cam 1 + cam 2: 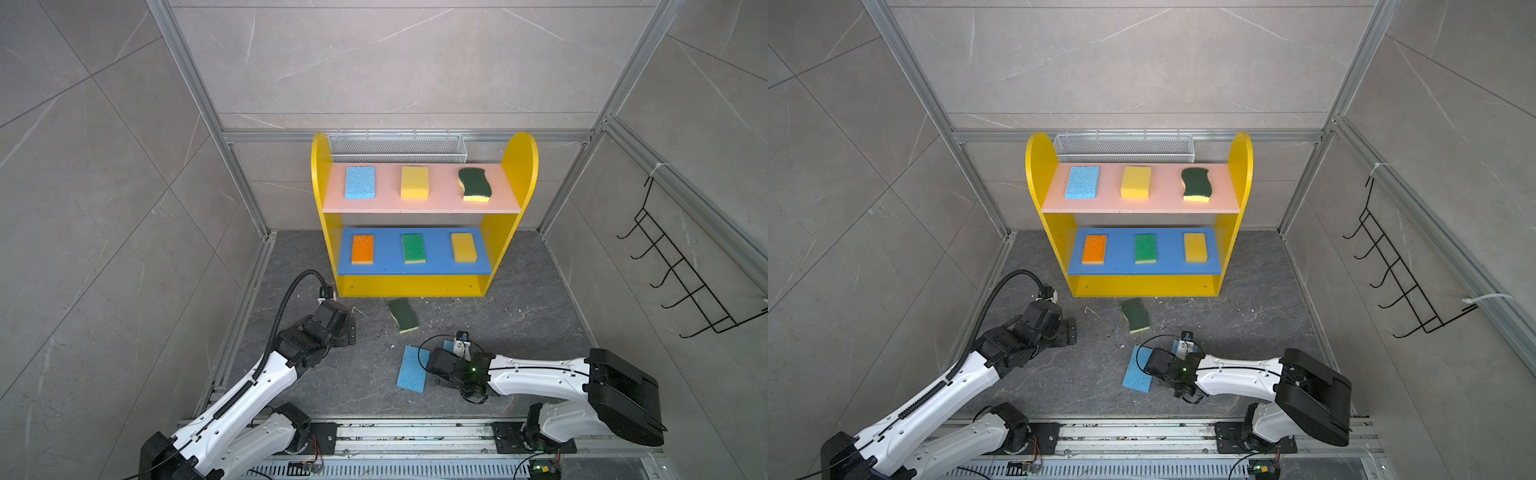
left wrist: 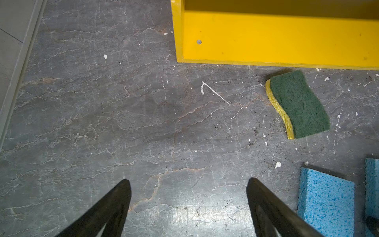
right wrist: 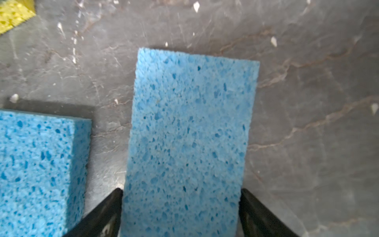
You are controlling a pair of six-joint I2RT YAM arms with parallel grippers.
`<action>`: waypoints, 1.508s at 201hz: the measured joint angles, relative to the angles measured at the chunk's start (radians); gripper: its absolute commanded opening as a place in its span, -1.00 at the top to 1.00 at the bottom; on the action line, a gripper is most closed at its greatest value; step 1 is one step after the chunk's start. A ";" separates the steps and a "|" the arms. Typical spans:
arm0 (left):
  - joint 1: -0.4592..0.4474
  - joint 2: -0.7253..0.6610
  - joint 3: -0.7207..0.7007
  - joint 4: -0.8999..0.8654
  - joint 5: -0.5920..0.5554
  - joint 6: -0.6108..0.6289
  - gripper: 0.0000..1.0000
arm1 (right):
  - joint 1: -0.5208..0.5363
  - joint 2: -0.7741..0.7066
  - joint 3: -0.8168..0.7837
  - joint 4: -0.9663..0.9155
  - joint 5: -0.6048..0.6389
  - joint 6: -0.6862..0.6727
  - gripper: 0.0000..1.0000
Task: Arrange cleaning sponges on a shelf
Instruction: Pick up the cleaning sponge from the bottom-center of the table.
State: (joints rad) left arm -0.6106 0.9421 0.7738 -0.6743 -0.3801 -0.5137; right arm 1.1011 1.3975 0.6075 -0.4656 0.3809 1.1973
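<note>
Sponges fill two boards of the yellow shelf (image 1: 519, 166) in both top views. On the pink upper board lie a light blue sponge (image 1: 360, 182), a plain yellow sponge (image 1: 414, 182) and a wavy green-on-yellow sponge (image 1: 475, 184). On the blue middle board lie an orange sponge (image 1: 363, 249), a bright green sponge (image 1: 413, 248) and a second yellow sponge (image 1: 464, 247). All six lie flat and well apart.

Three more rest on the dark stone floor (image 1: 519, 324) in front of the shelf. The wavy floor sponge (image 1: 402, 314) lies near the yellow base, scouring side up. The loose blue sponge (image 1: 413, 368) lies nearer the robot. Just beside it, the second blue sponge (image 3: 188, 133) is mostly hidden under the right arm in the top views.

The right gripper (image 3: 181, 190) is low at the floor. Its two black fingers (image 3: 110, 209) stand open at the long sides of the second blue sponge, which lies flat on the floor.

The left gripper (image 2: 188, 180) hangs over bare floor with its fingers spread wide and nothing between them, well apart from the wavy floor sponge.
</note>
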 measured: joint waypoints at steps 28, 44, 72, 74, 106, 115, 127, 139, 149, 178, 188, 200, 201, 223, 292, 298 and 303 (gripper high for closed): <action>0.000 -0.024 -0.002 0.000 0.018 -0.016 -0.82 | 0.000 -0.007 -0.010 0.029 0.008 -0.057 -0.66; 0.000 -0.048 -0.010 -0.002 0.025 -0.031 -0.82 | 0.001 -0.006 -0.010 0.026 0.007 -0.082 -0.67; 0.000 -0.089 -0.013 -0.012 0.037 -0.050 -0.82 | 0.023 -0.006 -0.014 0.018 0.014 -0.091 -0.73; 0.000 -0.092 -0.013 -0.013 0.039 -0.051 -0.82 | 0.026 -0.006 -0.015 0.018 0.017 -0.090 -0.75; 0.000 -0.131 -0.016 -0.020 0.053 -0.064 -0.82 | 0.112 -0.004 -0.024 0.010 0.055 -0.068 -0.86; 0.000 -0.136 -0.017 -0.021 0.062 -0.066 -0.82 | 0.138 0.005 -0.024 0.008 0.071 -0.063 -0.86; 0.000 -0.138 -0.020 -0.021 0.072 -0.067 -0.82 | 0.164 0.024 -0.017 0.003 0.098 -0.046 -0.86; 0.000 -0.139 -0.027 -0.020 0.077 -0.067 -0.82 | 0.177 0.044 -0.002 -0.003 0.114 -0.032 -0.86; 0.000 -0.141 -0.034 -0.022 0.080 -0.066 -0.82 | 0.183 0.057 0.007 -0.005 0.125 -0.019 -0.86; 0.000 -0.149 -0.041 -0.024 0.085 -0.066 -0.82 | 0.189 0.053 0.001 -0.008 0.140 0.012 -0.88; 0.000 -0.151 -0.043 -0.023 0.086 -0.066 -0.82 | 0.189 0.047 -0.008 -0.010 0.148 0.022 -0.89; 0.000 -0.150 -0.046 -0.019 0.089 -0.066 -0.81 | 0.185 0.039 -0.017 -0.019 0.157 0.038 -0.91; 0.000 -0.150 -0.046 -0.019 0.089 -0.066 -0.82 | 0.184 0.039 -0.017 -0.020 0.158 0.040 -0.91; 0.000 -0.139 -0.050 -0.009 0.098 -0.065 -0.82 | 0.167 0.034 -0.024 -0.027 0.163 0.060 -0.93; 0.000 -0.112 -0.058 0.010 0.122 -0.063 -0.81 | 0.108 -0.057 -0.110 -0.008 0.186 0.056 -0.91; 0.000 -0.112 -0.058 0.010 0.122 -0.063 -0.81 | 0.106 -0.059 -0.111 -0.008 0.186 0.051 -0.92; 0.000 -0.112 -0.058 0.010 0.122 -0.062 -0.81 | 0.105 -0.059 -0.111 -0.007 0.186 0.048 -0.93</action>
State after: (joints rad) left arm -0.6106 0.8303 0.7155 -0.6640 -0.2584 -0.5758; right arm 1.2057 1.3388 0.4965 -0.4728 0.5671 1.2449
